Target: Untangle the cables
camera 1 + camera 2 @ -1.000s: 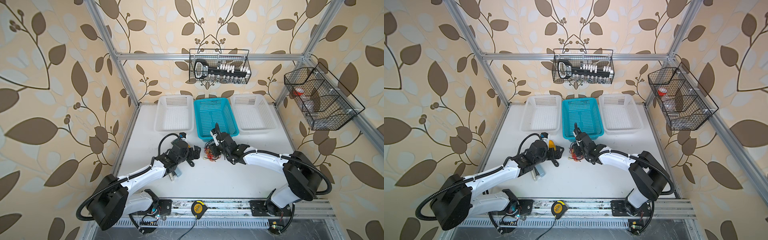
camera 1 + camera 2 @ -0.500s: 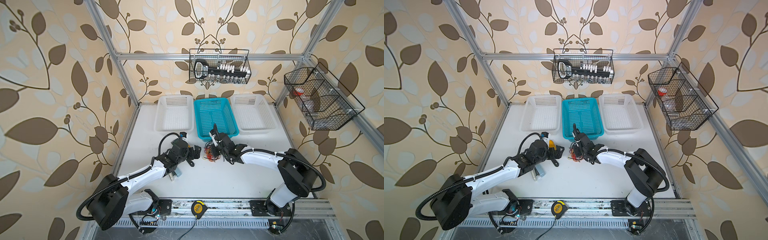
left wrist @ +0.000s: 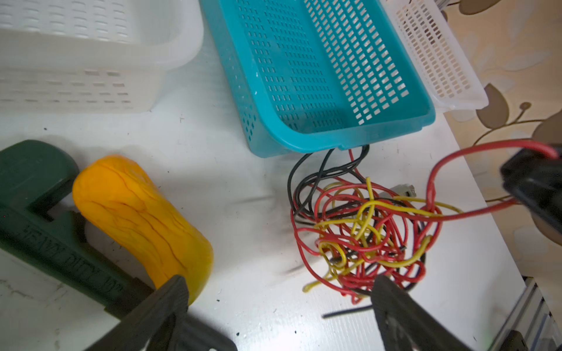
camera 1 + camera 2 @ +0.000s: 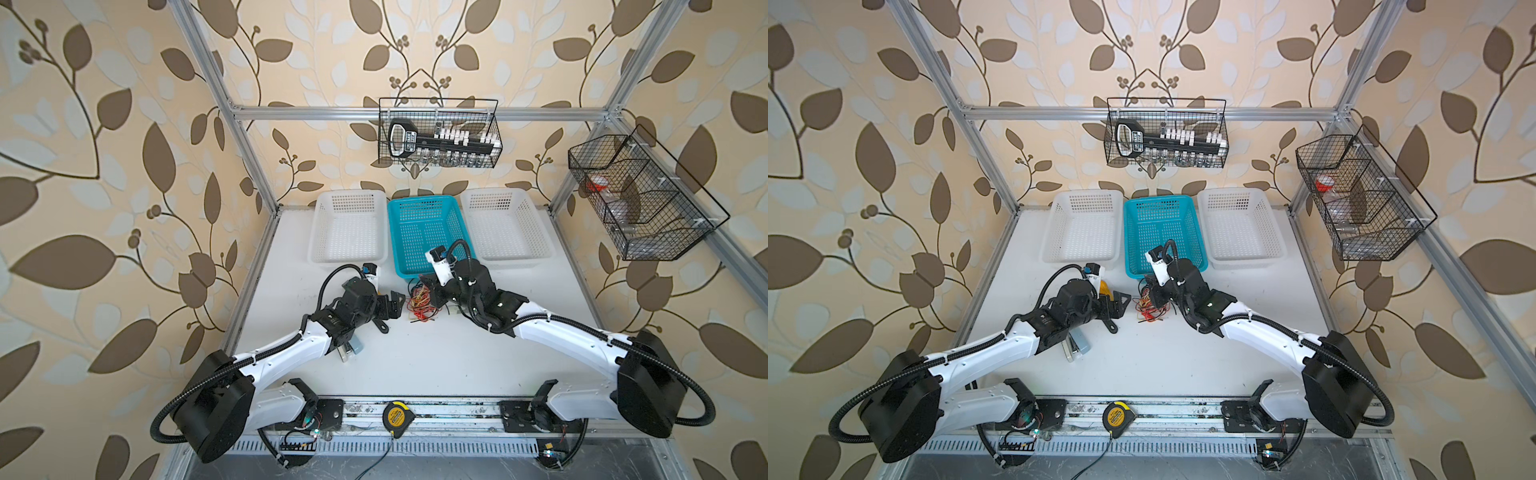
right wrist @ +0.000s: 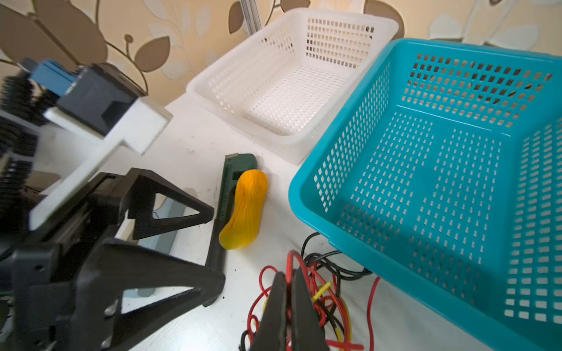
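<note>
cables (image 3: 365,231): likely light, limp, snag-prone; take a free loop | right gripper (image 5: 289,291): clamped on red wire (image 3: 486,146) | left gripper (image 3: 279,282): wide, empty

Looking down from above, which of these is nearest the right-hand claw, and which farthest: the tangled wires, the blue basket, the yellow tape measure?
In a top view:
1. cables: pinched in the right claw, mid-table.
2. blue basket: just behind the claw.
3. tape measure: on the front rail, farthest.

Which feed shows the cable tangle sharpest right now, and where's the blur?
Left wrist view: cables sharp, right gripper blurred at the frame edge. Right wrist view: left gripper soft, cables cropped. Both top views: even light, tangle small.
</note>
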Motion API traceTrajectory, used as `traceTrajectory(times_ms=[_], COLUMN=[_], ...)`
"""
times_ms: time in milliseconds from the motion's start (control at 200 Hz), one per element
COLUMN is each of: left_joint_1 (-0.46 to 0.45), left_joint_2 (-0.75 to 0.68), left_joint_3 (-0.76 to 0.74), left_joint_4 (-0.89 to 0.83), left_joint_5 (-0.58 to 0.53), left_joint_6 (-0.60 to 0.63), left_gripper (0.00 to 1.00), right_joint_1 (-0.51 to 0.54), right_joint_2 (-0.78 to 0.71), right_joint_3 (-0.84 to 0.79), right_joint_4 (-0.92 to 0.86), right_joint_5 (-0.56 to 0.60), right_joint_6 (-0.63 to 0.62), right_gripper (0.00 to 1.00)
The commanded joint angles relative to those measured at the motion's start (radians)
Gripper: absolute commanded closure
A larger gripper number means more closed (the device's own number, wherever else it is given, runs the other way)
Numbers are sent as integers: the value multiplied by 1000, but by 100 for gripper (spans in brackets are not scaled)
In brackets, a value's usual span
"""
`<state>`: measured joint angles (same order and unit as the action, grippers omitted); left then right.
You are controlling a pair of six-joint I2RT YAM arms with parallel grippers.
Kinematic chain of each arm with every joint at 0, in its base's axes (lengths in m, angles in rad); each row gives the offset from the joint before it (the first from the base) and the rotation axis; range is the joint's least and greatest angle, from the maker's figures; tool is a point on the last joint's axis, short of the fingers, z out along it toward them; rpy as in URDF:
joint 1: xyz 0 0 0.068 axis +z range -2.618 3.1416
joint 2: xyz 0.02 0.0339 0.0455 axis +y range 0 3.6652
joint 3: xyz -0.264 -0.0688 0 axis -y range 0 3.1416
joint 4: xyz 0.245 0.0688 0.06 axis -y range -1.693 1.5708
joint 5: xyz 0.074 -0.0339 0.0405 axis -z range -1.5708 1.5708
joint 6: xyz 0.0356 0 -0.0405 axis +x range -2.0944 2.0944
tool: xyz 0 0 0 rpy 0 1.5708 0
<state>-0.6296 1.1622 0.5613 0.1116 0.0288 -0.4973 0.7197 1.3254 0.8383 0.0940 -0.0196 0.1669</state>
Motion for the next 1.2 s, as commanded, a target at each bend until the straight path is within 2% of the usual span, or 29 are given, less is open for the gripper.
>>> traceTrajectory(times_ms=[0, 230, 460, 710, 935, 1195], left_joint_1=[-11, -21, -22, -22, -22, -31], left_joint_2=[-51, -30, 30, 124, 180, 243], left_joint_3=[9, 38, 70, 101, 118, 123], left_joint_4=[58, 56, -3, -20, -1, 83], left_joint_5=[50, 107, 12, -46, -14, 14], left_joint_6=[44, 61, 16, -67, -84, -105], left_gripper=[8, 20, 34, 34, 34, 36], right_joint_1=[-18, -24, -46, -77, -81, -81], right_joint_2=[-30, -78, -116, -117, -98, -107], right_joint_3=[-21, -39, -90, -192, -269, -285], right_joint_4=[52, 89, 98, 131, 187, 199], right_joint_5=[-95, -196, -222, -194, -183, -178], right_joint_6=[-17, 2, -27, -13, 15, 12], right_gripper=[100, 100, 100, 100, 100, 100])
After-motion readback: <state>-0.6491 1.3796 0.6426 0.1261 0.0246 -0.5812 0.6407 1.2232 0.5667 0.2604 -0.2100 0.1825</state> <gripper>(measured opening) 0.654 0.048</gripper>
